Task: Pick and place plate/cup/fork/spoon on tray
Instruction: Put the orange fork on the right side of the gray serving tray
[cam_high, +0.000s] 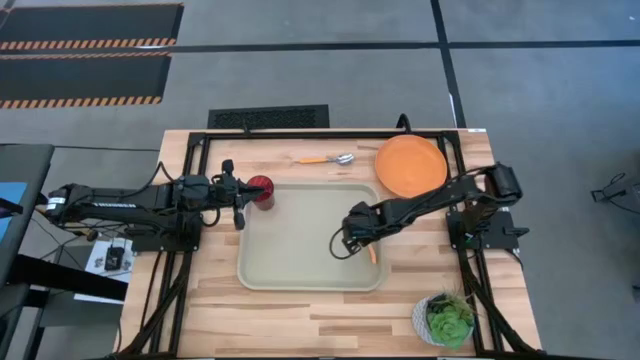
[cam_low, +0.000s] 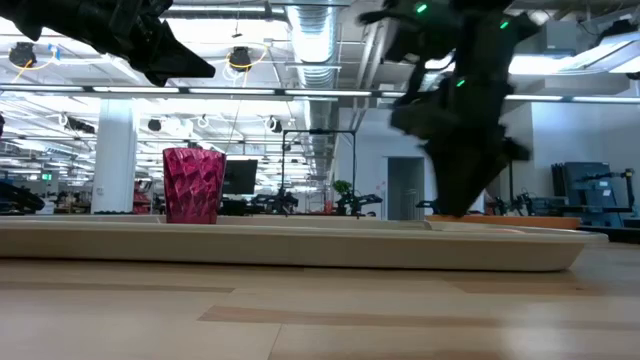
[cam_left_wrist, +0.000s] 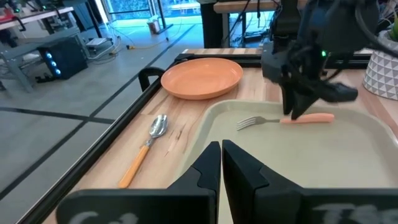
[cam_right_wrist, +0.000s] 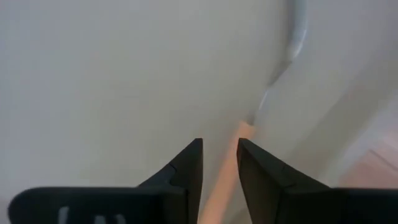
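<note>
Orange-handled fork (cam_left_wrist: 283, 119) shows clearest from left wrist.

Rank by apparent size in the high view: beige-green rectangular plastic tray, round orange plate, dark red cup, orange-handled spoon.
1. Beige-green rectangular plastic tray, by far the largest.
2. Round orange plate.
3. Orange-handled spoon: longer than the cup is wide, but much slimmer.
4. Dark red cup.
Spoon versus cup is close; the order depends on length or area.

- A large open robotics lab or industrial workshop.
- Exposed silver ventilation ducts (cam_low: 318, 40) and strip lights run along the ceiling.
- Hazard-striped floor mats (cam_high: 85, 50) lie beyond the wooden worktop (cam_high: 300, 310).
- Computer equipment (cam_left_wrist: 62, 53) stands on the grey floor.
</note>
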